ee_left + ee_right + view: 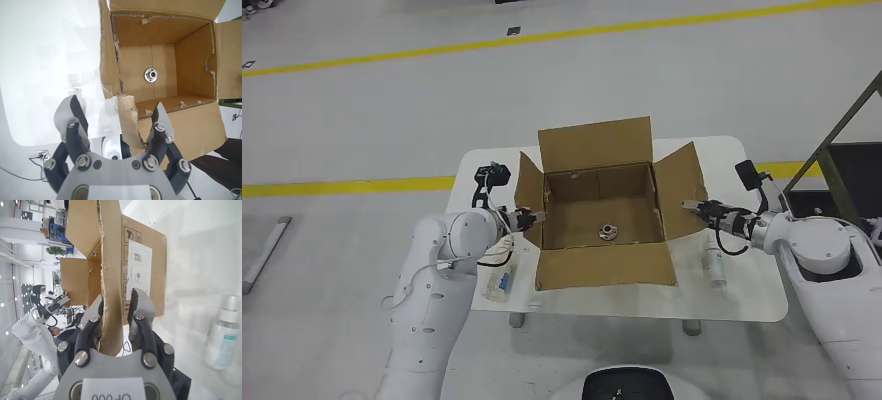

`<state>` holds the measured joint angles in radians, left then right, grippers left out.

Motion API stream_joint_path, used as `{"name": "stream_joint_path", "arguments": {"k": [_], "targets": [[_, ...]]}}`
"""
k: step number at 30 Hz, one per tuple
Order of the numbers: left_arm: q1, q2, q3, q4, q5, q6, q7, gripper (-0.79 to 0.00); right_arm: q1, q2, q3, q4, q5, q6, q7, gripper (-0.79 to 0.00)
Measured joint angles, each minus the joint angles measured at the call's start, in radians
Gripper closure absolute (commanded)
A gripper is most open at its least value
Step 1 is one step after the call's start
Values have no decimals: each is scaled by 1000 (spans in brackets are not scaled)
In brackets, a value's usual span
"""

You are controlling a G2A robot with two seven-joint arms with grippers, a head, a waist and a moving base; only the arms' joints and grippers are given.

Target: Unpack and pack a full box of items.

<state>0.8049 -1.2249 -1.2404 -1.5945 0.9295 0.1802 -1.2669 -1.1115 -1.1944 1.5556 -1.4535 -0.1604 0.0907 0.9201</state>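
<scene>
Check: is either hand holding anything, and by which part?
Nothing clamped: left hand and right hand are open, each straddling a side flap of the box.

A pale grey floor (pixel 362 110) runs all around the white, round-cornered counter (pixel 742 295). One yellow line (pixel 542 37) crosses the floor on the far side, and a second yellow line (pixel 342 187) passes level with the counter. A grey bar (pixel 264 255) lies on the floor to the left. A green metal frame (pixel 842 133) stands at the right. In the hall behind are shelves of blue bins (pixel 56 226), a potted plant (pixel 54 250) and round lights (pixel 2 304).
</scene>
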Motion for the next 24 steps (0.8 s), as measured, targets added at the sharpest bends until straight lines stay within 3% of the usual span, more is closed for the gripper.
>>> {"name": "stream_joint_path", "arguments": {"k": [12,24], "targets": [[10,5,-8,-30,-39,3,-21,0,-16,17,10,-21,20,1,25,0],[47,17,-36,-115,-62,3,-78,0,-100,47,68,-145,-54,34,74,0]]}}
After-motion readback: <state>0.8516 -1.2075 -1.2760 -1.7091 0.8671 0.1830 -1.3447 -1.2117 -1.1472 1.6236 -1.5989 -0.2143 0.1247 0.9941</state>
